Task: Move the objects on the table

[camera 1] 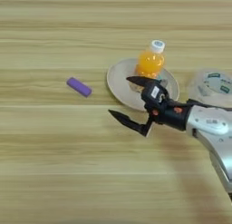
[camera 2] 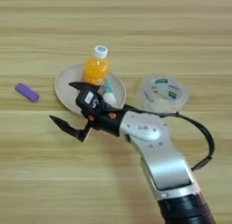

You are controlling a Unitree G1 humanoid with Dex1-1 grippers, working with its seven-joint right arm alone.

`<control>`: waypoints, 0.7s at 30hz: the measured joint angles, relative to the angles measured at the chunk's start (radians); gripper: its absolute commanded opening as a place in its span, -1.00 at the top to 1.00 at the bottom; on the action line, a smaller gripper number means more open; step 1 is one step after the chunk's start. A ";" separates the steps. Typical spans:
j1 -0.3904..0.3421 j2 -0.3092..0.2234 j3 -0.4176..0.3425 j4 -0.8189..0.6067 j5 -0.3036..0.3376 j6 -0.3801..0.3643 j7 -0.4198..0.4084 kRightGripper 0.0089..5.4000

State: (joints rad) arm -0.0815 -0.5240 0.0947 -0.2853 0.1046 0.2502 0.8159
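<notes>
**Open gripper at the plate's near rim**

Wooden table (camera 2: 181,32) carries a plate (camera 2: 65,85). Right of it, tape roll (camera 2: 161,94); on it, tube (camera 2: 108,92) beside bottle (camera 2: 95,66); well left, purple stick (camera 2: 26,92). Gripper (camera 2: 72,104), spread and empty, should probably straddle its pick squarely.

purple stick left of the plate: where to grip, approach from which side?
Grip the purple stick across its short width at mid-length, coming from above. It lies flat on the table, angled, with free wood all round. The open right gripper is already turned about right to straddle it.
</notes>
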 measured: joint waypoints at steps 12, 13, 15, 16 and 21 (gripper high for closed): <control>-0.204 0.121 0.101 0.257 -0.047 0.011 -0.010 -0.99; -0.218 0.132 0.105 0.276 -0.050 0.009 -0.014 -0.99; -0.252 0.151 0.116 0.319 -0.061 0.002 -0.020 -0.99; -0.265 0.159 0.119 0.336 -0.064 0.002 -0.021 -0.99; -0.314 0.195 0.144 0.436 -0.083 -0.019 -0.021 -0.99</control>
State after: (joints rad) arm -0.3954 -0.3291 0.2383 0.1511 0.0213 0.2310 0.7944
